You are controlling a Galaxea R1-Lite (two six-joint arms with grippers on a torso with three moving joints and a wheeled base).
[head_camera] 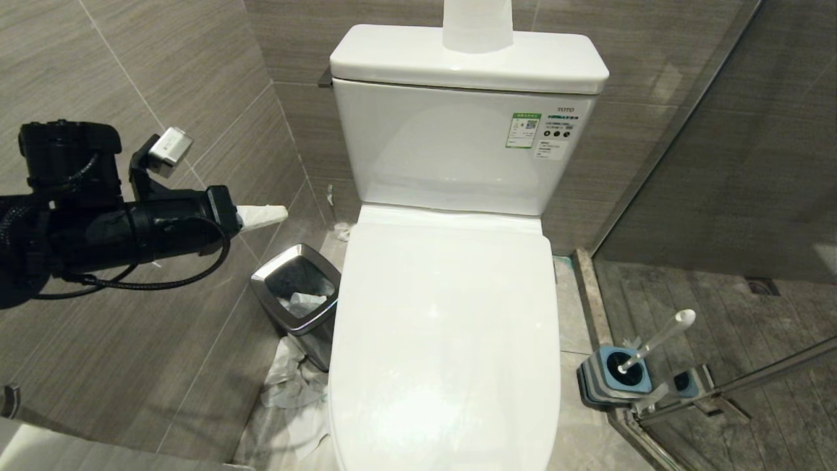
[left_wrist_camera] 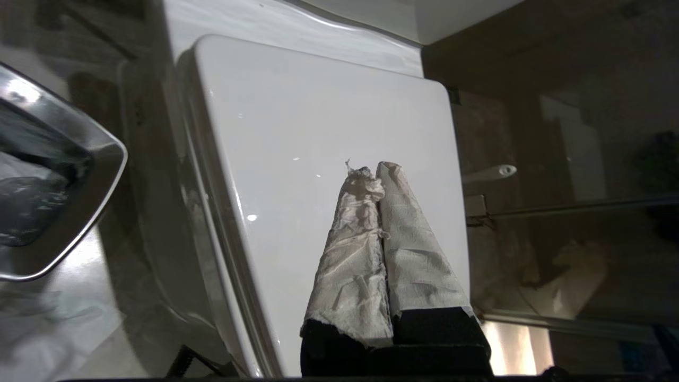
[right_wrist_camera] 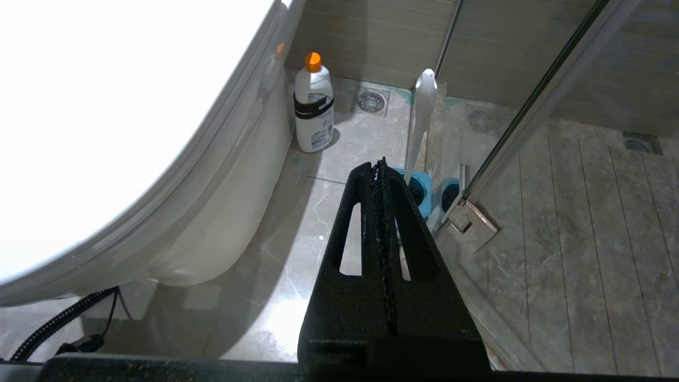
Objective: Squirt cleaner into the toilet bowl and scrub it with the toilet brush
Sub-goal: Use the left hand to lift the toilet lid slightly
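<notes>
The toilet bowl is hidden under its closed white lid [head_camera: 444, 314] [left_wrist_camera: 318, 132] [right_wrist_camera: 106, 106]. The toilet brush [head_camera: 657, 340] [right_wrist_camera: 421, 116] stands tilted in its blue-and-grey holder [head_camera: 618, 379] on the floor right of the toilet. No cleaner liquid shows; a white bottle with an orange cap [right_wrist_camera: 314, 106] stands by the toilet's base. My left gripper [head_camera: 278, 213] [left_wrist_camera: 371, 171] hovers left of the toilet, above the bin, its paper-wrapped fingers shut and holding nothing. My right gripper [right_wrist_camera: 377, 164] hangs low right of the toilet, shut and empty, pointing toward the holder.
A steel-rimmed bin [head_camera: 297, 288] [left_wrist_camera: 53, 185] stands against the toilet's left side, with crumpled tissue [head_camera: 294, 386] on the floor in front of it. A paper roll [head_camera: 477, 26] sits on the tank. A glass shower door [head_camera: 719, 196] and its hinge [right_wrist_camera: 472, 225] close off the right.
</notes>
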